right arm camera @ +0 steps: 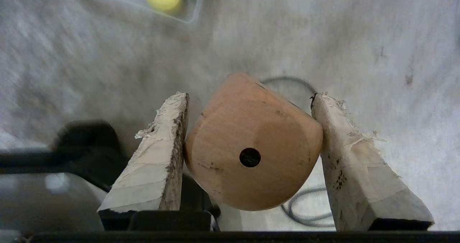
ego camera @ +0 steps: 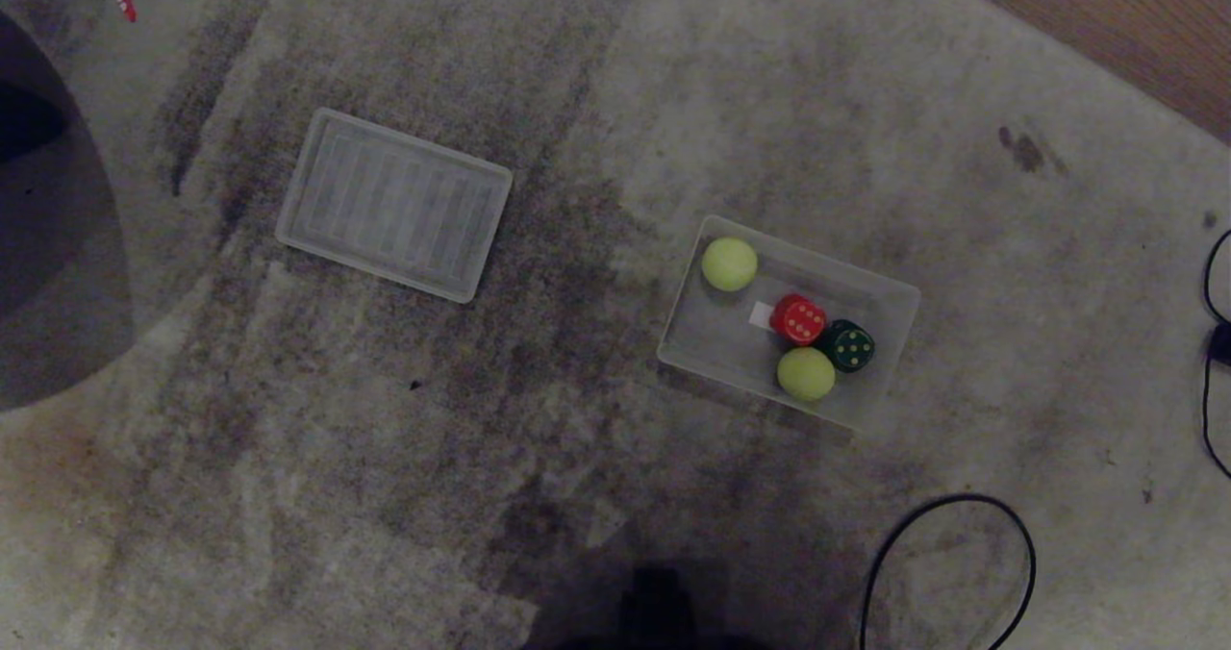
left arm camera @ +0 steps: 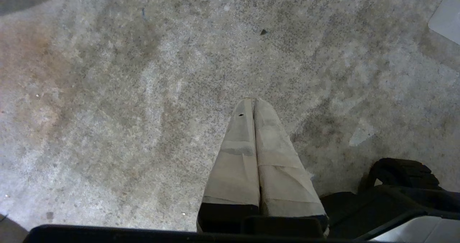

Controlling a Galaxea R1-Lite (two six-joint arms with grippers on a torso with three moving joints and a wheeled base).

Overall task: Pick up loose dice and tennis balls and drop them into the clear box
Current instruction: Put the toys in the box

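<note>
home floor – stained carpet (ego camera: 577, 438), wood flooring (ego camera: 1135, 25)

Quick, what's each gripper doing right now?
Left gripper: shut, holding nothing.
Right gripper: shut on the tan die.

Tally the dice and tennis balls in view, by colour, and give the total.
Yellow-green tennis balls: 2, both in the clear box
Red die: 1, in the box
Dark green die: 1, in the box
Tan die: 1, held in the right gripper
Total: 5
</note>
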